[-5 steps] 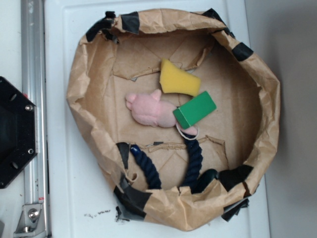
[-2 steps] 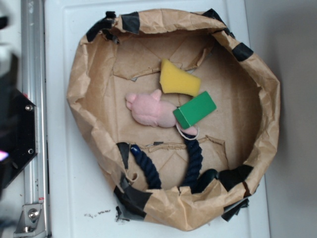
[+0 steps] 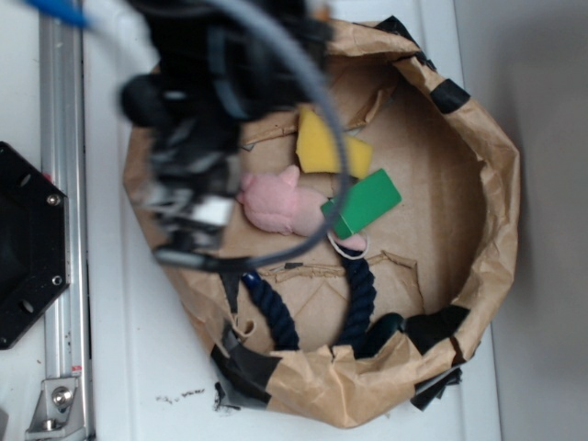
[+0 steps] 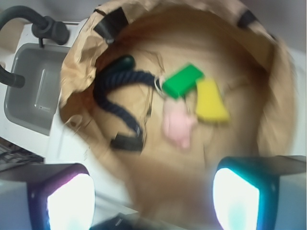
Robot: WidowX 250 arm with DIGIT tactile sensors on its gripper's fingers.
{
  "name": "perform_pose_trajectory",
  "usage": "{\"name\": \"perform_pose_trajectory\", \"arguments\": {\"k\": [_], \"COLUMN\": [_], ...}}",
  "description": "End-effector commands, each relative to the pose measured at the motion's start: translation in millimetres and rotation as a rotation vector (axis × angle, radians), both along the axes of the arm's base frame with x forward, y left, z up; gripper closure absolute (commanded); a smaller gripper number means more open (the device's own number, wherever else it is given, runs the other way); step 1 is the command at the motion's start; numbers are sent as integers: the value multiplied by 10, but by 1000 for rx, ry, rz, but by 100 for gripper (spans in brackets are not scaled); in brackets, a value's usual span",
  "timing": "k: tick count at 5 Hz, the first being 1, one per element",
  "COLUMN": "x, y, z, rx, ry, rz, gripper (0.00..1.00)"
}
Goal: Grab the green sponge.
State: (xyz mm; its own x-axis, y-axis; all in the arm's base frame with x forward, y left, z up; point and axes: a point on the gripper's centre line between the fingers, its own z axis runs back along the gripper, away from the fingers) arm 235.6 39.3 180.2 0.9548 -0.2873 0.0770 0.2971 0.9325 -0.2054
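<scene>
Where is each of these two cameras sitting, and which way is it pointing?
Exterior: fixed overhead, looking straight down on the crumpled brown paper bowl; the blurred black robot arm crosses its upper left.
Wrist: rides on the arm, looking forward and down into the bowl; the claw shows as two open, glowing fingers at the bottom edge.
Shared: the bright green foam block sponge, yellow wedge sponge, pink plush toy and dark blue rope.

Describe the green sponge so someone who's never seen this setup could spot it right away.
Look inside the round brown paper basin. Near its middle lie a pink plush toy and a yellow sponge; the green sponge sits just right of the toy, below the yellow one. It is the only bright green, flat-faced, sharp-edged block there.
</scene>
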Motion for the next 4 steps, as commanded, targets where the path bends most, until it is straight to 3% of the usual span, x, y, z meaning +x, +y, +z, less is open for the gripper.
{"name": "perform_pose_trajectory", "arguments": {"k": [1,2,3,4], "x": [270,297,357,541], "y": [-72,89,246,319], "z": [-664,-973,-1045,-1167], "rx": [263,357,419,399], "ry": [-53,21,56,-85], "rz": [-140,-111,-104,-332], "gripper": [0,0,0,0]}}
